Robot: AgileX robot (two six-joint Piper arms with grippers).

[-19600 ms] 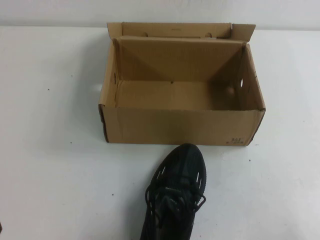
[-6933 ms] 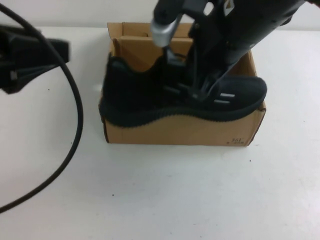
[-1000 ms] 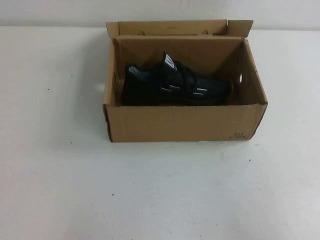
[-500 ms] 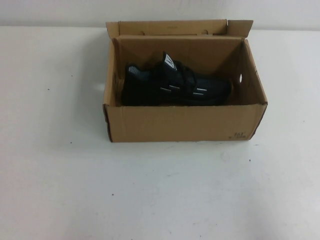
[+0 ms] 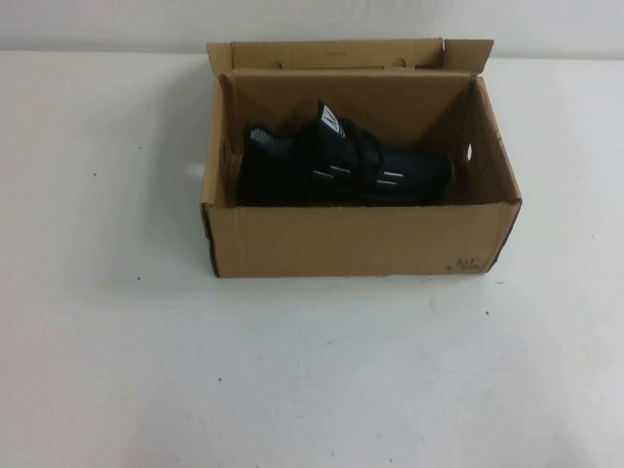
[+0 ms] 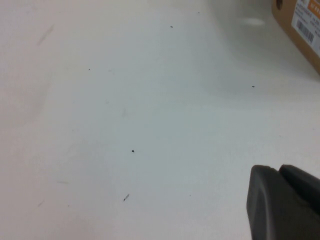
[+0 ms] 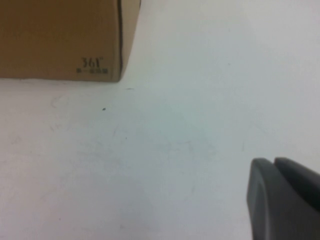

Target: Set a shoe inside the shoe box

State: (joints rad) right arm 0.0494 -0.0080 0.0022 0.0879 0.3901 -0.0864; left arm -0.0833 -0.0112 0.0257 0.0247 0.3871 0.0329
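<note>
The black shoe point(image 5: 341, 169) lies on its sole inside the brown cardboard shoe box point(image 5: 361, 239), toe toward the right wall, white tongue tab up. The box stands open at the table's far middle. Neither arm shows in the high view. My left gripper point(image 6: 275, 172) is shut and empty over bare table, with a box corner point(image 6: 300, 25) far from it. My right gripper point(image 7: 272, 165) is shut and empty over bare table, with the box's printed corner point(image 7: 92, 50) away from it.
The white table point(image 5: 312, 370) spreads wide in front of and beside the box. The box's rear flaps point(image 5: 341, 51) stand up near the back wall. Small dark specks dot the tabletop.
Nothing in the high view has moved in the last second. Earlier the shoe stood on the table in front of the box, then my right arm carried it over the box; now it rests inside.
</note>
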